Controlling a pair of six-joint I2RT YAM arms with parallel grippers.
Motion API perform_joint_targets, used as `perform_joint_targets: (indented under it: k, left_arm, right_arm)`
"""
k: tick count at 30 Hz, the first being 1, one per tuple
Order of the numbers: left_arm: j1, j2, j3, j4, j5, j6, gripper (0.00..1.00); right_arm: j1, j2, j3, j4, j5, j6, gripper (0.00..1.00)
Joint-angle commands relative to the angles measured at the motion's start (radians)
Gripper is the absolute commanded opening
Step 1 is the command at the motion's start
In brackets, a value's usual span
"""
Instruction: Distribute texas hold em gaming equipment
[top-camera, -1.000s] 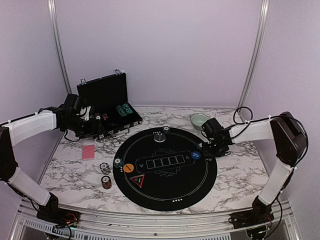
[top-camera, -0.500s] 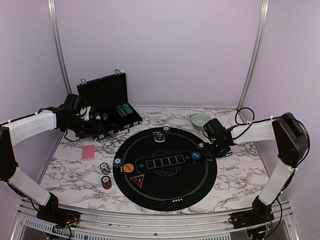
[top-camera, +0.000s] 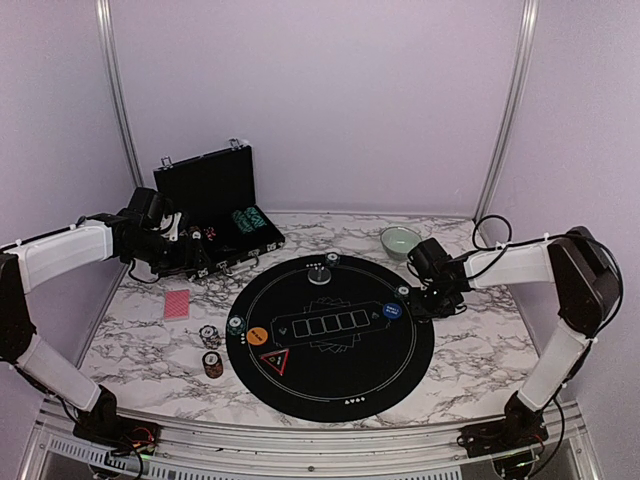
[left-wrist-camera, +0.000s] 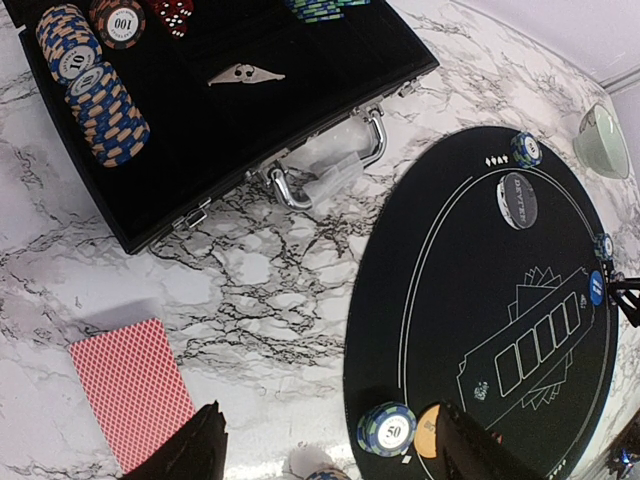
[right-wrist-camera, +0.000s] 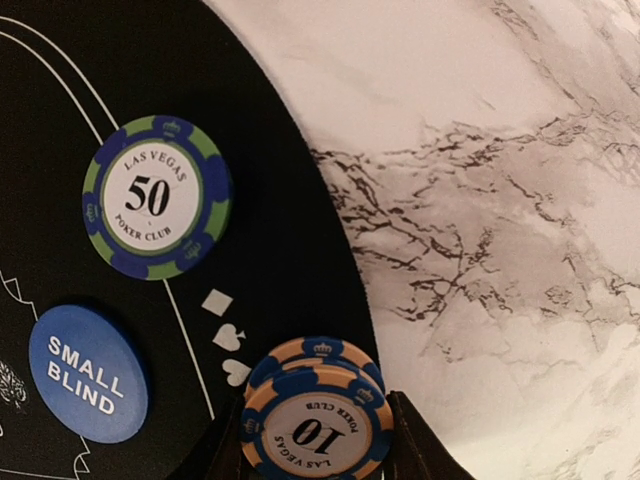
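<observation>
My right gripper (right-wrist-camera: 315, 440) is shut on a small stack of orange-and-blue "10" chips (right-wrist-camera: 318, 415) at the right rim of the round black mat (top-camera: 330, 370). Just beside it lie a green-and-blue "50" chip (right-wrist-camera: 157, 196) and the blue "small blind" disc (right-wrist-camera: 88, 372). My left gripper (left-wrist-camera: 330, 455) hangs open and empty high above the marble, in front of the case. Below it are the pinkish-red cards (left-wrist-camera: 130, 390), another "50" chip stack (left-wrist-camera: 387, 428) and an orange disc (top-camera: 257, 336). A white dealer disc (left-wrist-camera: 517, 199) lies at the mat's far side.
The open black case (top-camera: 215, 215) at the back left holds rows of chips (left-wrist-camera: 95, 90). A pale green bowl (top-camera: 399, 240) stands behind my right gripper. Two small chip stacks (top-camera: 209, 335) (top-camera: 213, 363) sit on the marble left of the mat.
My right gripper has shifted slightly to the right with the chip stack still in it. The left arm has not moved.
</observation>
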Motion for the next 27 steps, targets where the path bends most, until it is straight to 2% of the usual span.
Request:
perform_joint_targets:
  k: [1, 8, 17, 27]
  left_arm:
    - [0.007, 0.005, -0.009, 0.016, 0.015, 0.007, 0.72]
    - [0.006, 0.006, -0.009, 0.016, 0.018, 0.007, 0.72]
    - [0.006, 0.007, -0.009, 0.017, 0.017, 0.007, 0.72]
    - [0.006, 0.005, -0.009, 0.015, 0.017, 0.008, 0.72]
  right_arm:
    - [0.008, -0.017, -0.010, -0.074, 0.015, 0.013, 0.33]
    - [0.009, -0.013, -0.015, -0.069, -0.005, 0.017, 0.34]
    - [0.009, -0.026, 0.006, -0.090, -0.009, 0.018, 0.47]
    - [0.009, -0.027, 0.033, -0.106, -0.011, 0.012, 0.51]
